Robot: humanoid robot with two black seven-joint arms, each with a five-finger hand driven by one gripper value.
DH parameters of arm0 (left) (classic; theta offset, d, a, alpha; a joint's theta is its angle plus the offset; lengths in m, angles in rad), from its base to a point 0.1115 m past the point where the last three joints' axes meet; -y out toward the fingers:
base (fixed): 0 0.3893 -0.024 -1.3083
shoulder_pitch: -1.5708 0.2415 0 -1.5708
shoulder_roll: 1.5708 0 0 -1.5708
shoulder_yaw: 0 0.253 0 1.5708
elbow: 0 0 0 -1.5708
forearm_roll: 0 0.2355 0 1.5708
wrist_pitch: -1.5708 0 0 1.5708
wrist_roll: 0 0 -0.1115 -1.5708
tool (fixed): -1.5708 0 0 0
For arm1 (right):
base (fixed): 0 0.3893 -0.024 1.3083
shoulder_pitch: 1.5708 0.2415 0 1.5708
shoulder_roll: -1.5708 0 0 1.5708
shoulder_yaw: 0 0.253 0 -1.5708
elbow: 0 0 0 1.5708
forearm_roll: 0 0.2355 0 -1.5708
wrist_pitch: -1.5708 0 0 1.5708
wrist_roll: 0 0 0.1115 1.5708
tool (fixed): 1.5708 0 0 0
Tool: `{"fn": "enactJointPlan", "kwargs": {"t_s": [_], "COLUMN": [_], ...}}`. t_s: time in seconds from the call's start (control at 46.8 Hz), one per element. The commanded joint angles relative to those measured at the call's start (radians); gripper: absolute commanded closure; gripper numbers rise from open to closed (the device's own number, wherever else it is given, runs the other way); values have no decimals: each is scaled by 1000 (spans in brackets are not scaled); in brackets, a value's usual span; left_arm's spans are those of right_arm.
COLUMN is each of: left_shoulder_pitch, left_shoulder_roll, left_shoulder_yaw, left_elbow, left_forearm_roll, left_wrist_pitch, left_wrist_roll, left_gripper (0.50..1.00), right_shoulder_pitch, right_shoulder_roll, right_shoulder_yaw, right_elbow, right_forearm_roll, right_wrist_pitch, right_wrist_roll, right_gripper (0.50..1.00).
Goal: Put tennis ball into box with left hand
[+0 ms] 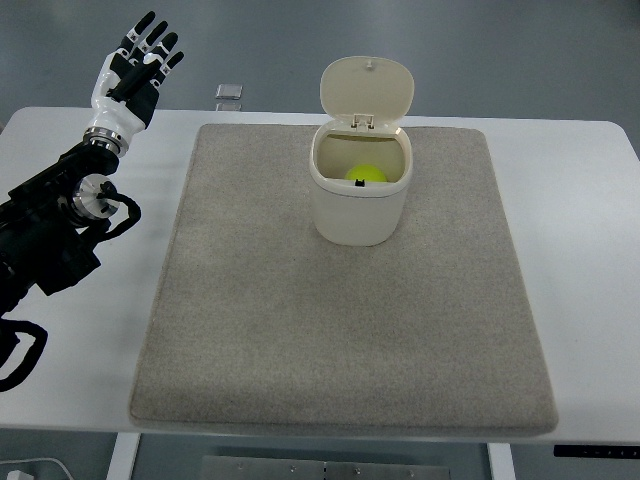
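Observation:
A yellow-green tennis ball [365, 174] lies inside a cream box [359, 208] that stands on the far middle of a grey mat [340, 330]. The box's hinged lid [367, 90] is tipped up and back, leaving the mouth uncovered. My left hand [140, 58] is raised at the far left, well away from the box, above the table's back edge. Its fingers are spread and hold nothing. The black left arm [55, 230] runs down the left edge of the picture. No right arm shows.
The mat covers most of a white table [580, 250]. A small silver object [229, 93] lies just past the table's far edge, between the hand and the box. Grey floor lies beyond.

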Motion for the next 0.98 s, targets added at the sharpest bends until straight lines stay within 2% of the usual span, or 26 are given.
{"fn": "enactJointPlan", "kwargs": {"t_s": [0.0,0.961], "left_shoulder_pitch": [-2,4], "left_shoulder_roll": [4,-3], "left_shoulder_yaw": [3,6], "left_elbow": [0,0], "left_forearm_roll": [1,17], "left_wrist_pitch": [0,2], "left_wrist_roll": [0,0], "left_gripper": [637,630], "right_shoulder_pitch": [0,0], "right_shoulder_roll": [0,0], "right_shoulder_yaw": [-1,8], "right_elbow": [0,0], "right_forearm_roll": [0,2], "right_wrist_pitch": [0,2], "right_wrist_roll": [0,1], "right_gripper": [562,562]}}
